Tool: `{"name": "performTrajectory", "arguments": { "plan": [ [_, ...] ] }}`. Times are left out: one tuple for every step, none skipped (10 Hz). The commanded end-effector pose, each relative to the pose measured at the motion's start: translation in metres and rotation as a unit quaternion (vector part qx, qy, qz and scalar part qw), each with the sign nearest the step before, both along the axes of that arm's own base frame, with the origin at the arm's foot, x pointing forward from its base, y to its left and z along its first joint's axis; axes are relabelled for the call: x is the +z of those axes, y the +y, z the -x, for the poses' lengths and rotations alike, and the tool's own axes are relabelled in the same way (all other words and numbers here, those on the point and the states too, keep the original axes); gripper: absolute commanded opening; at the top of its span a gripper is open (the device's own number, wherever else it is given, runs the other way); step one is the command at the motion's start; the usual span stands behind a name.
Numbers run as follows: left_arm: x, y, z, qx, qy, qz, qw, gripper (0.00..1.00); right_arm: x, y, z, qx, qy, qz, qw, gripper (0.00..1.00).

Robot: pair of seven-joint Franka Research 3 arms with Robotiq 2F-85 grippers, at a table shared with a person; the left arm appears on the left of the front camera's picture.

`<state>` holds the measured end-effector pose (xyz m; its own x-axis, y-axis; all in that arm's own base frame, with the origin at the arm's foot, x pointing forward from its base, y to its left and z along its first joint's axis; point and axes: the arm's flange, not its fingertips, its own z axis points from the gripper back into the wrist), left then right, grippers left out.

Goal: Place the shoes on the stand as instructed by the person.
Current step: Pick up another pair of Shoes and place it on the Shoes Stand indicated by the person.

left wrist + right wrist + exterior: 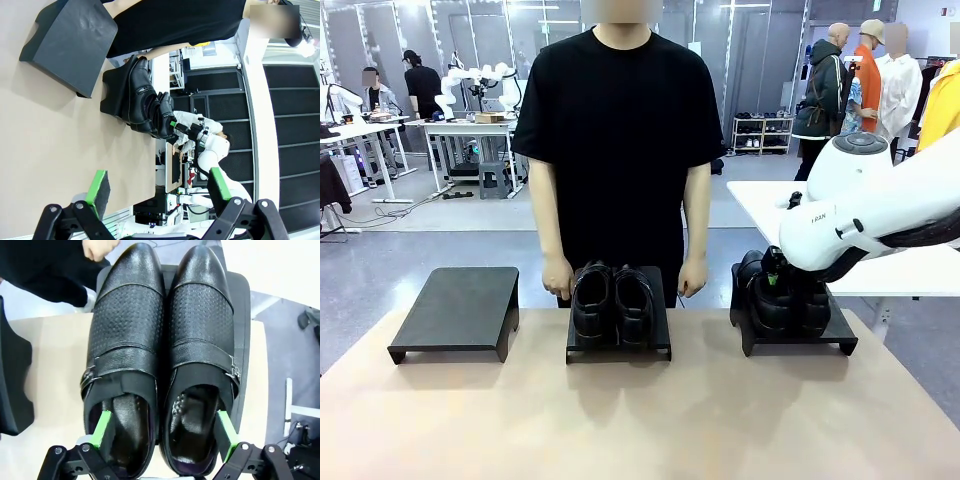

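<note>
One pair of glossy black shoes (612,300) sits on the middle stand (660,347), right in front of the person (620,130), whose hands hang by its back corners. The second pair (788,305) sits on the right stand (842,340), under my right arm. In the right wrist view this pair (160,330) lies toes away, and my right gripper (163,432) is open wide over the heel openings, one green pad (102,427) over the left shoe's opening. My left gripper (160,192) hangs open above bare table with nothing between its pads.
The left stand (455,305) has nothing on it, and it appears again (70,45) in the left wrist view. The tan table (640,420) has free room along its near side. A white table (760,200) stands behind the right arm.
</note>
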<state>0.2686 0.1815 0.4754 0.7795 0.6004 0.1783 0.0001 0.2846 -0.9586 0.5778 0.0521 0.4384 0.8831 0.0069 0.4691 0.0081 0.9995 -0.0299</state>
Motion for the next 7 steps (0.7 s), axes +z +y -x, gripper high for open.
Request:
{"name": "performTrajectory", "arguments": {
  "plan": [
    [-0.001,0.001,-0.001,-0.006,-0.006,0.000,1.000,1.00,0.040,-0.007,0.013,0.006,0.032,-0.029,0.999,1.00],
    [-0.001,0.001,-0.001,-0.006,-0.006,0.000,1.000,1.00,0.057,-0.015,0.021,0.007,0.047,-0.043,0.998,1.00],
    [-0.001,0.001,-0.001,-0.006,-0.006,0.000,1.000,1.00,0.072,-0.028,0.028,0.008,0.056,-0.063,0.996,1.00],
    [-0.001,0.001,-0.001,-0.006,-0.006,0.000,1.000,1.00,0.085,-0.044,0.035,0.007,0.069,-0.103,0.992,1.00],
    [-0.001,0.001,-0.001,-0.006,-0.006,0.000,1.000,1.00,0.096,-0.063,0.049,0.008,0.086,-0.146,0.986,1.00],
    [-0.001,0.001,-0.001,-0.006,-0.006,0.000,1.000,1.00,0.101,-0.077,0.060,0.008,0.093,-0.171,0.981,1.00],
    [-0.001,0.001,-0.001,-0.006,-0.006,0.000,1.000,1.00,0.110,-0.101,0.082,0.006,0.102,-0.225,0.969,1.00]
  ]
}}
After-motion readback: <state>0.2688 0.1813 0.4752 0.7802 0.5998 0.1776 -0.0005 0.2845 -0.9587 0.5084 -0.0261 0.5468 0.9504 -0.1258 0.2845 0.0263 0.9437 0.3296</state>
